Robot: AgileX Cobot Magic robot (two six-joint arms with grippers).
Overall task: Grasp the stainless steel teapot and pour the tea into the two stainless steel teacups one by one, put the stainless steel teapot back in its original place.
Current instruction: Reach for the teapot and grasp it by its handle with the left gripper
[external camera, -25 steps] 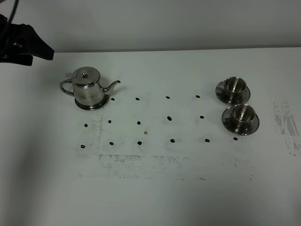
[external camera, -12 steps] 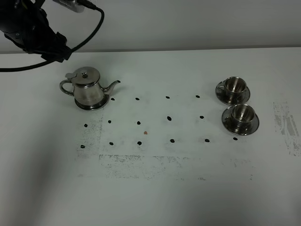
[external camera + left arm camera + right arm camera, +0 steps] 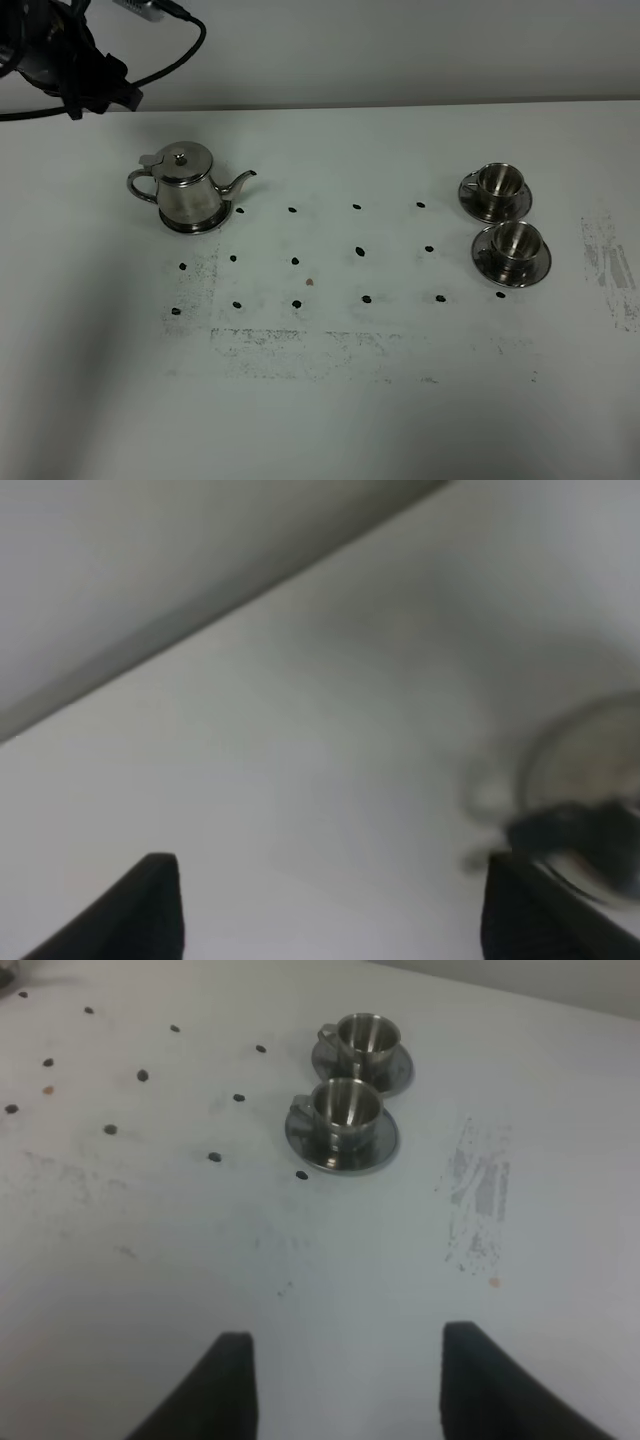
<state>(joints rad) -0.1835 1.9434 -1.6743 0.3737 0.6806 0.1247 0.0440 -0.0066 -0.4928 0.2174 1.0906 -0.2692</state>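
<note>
The stainless steel teapot (image 3: 186, 188) stands upright at the back left of the white table, spout pointing right. It shows as a blurred shape in the left wrist view (image 3: 585, 815). The two stainless steel teacups, far one (image 3: 497, 189) and near one (image 3: 513, 249), sit on saucers at the right. My left arm (image 3: 68, 62) hangs above the table's back left corner, behind and left of the teapot. My left gripper (image 3: 335, 920) is open and empty. My right gripper (image 3: 345, 1390) is open and empty, well in front of the far cup (image 3: 366, 1040) and the near cup (image 3: 345, 1115).
Rows of small black dots (image 3: 361, 251) mark the table between teapot and cups. Grey scuffed patches lie along the front middle (image 3: 350, 350) and far right (image 3: 610, 265). The wall runs behind the table's back edge (image 3: 400, 103).
My left arm has swung in from the left edge to above the back left corner, then drifted slightly back. The teapot and cups have not moved.
</note>
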